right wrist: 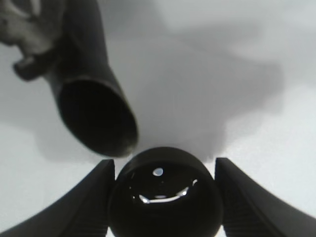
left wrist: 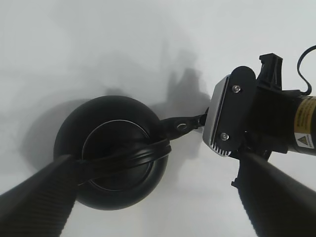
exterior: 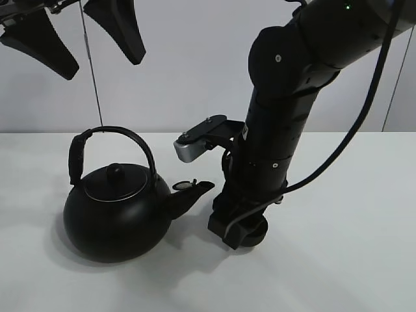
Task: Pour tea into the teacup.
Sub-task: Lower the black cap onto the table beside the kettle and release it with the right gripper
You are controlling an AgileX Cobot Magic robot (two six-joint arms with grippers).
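The large black kettle [exterior: 117,214] stands on the white table with its arched handle up and its spout [exterior: 188,195] pointing right. It also shows in the left wrist view [left wrist: 113,148]. The small black teacup [right wrist: 165,197] sits between my right gripper's fingers, just below and beside the spout's mouth [right wrist: 94,113], with a shine on its dark surface. My right gripper [exterior: 237,234] is down at the table, shut on the teacup, whose edge [exterior: 255,235] peeks out. My left gripper [exterior: 81,36] hangs open and empty high above the kettle; its fingers [left wrist: 34,197] frame the kettle from above.
The white table [exterior: 344,247] runs out to the right and front. A white wall [exterior: 195,65] stands behind. The right arm's silver wrist camera [exterior: 188,149] sticks out just above the spout. A thin cable [exterior: 94,78] hangs behind the kettle.
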